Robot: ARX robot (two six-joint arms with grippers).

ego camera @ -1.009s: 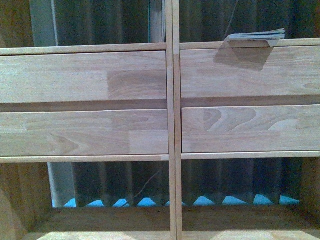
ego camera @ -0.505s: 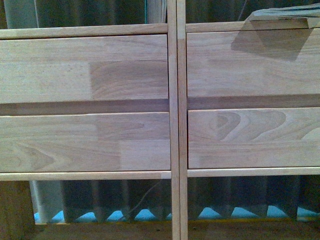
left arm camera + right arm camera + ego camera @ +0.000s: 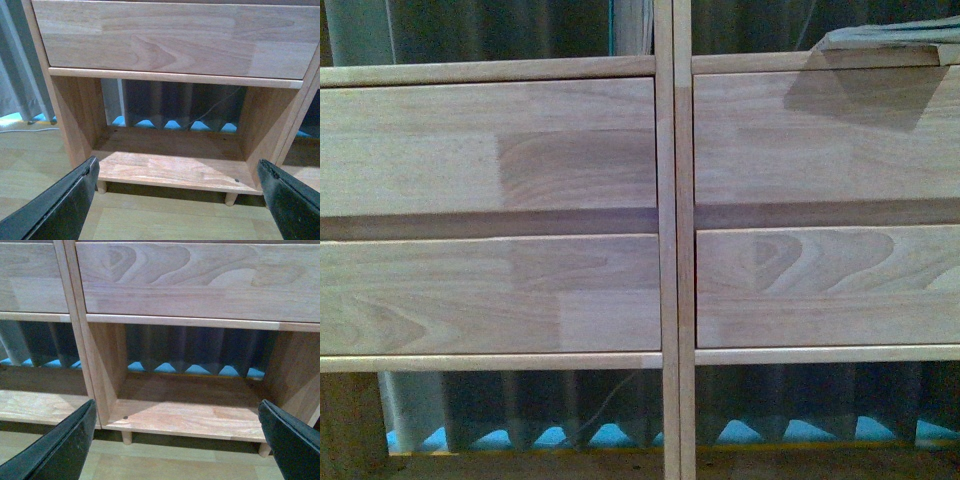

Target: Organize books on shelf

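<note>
Both arms are sitting low in front of the shelf point(image 3: 665, 250), with the wrist cameras facing its bottom row.

Left end effector point(image 3: 177, 164): its fingers point(image 3: 70, 200) are standing wide apart with nothing between them.
Right end effector point(image 3: 177, 405): also spread wide and holding nothing.
Judgement: wide, empty jaws are suiting an approach rather than a carry. No book is being grasped yet.

Task items:
- One book point(image 3: 885, 35) is lying flat on the board above the upper right drawer front point(image 3: 820, 135), at the top edge of the front view. It is throwing a shadow down onto that front.
- A pale upright slab point(image 3: 632, 25) is standing in the upper left bay, just beside the central upright point(image 3: 673, 300). It is probably the second book, but it is too cropped to confirm.

Containers:
- All four drawer fronts are sitting shut, so their contents are hidden.
- The lower left bay point(image 3: 170, 165) is showing only bare board, with no book.
- The lower right bay point(image 3: 190, 415) is showing the same.
- The bays are open-backed, and a dark curtain point(image 3: 165, 102) is showing through.

Judgement: the flat book is the one needing tidying. Reaching it is calling for both arms to rise well above their present level. The open back is risking a book being pushed through.
</note>
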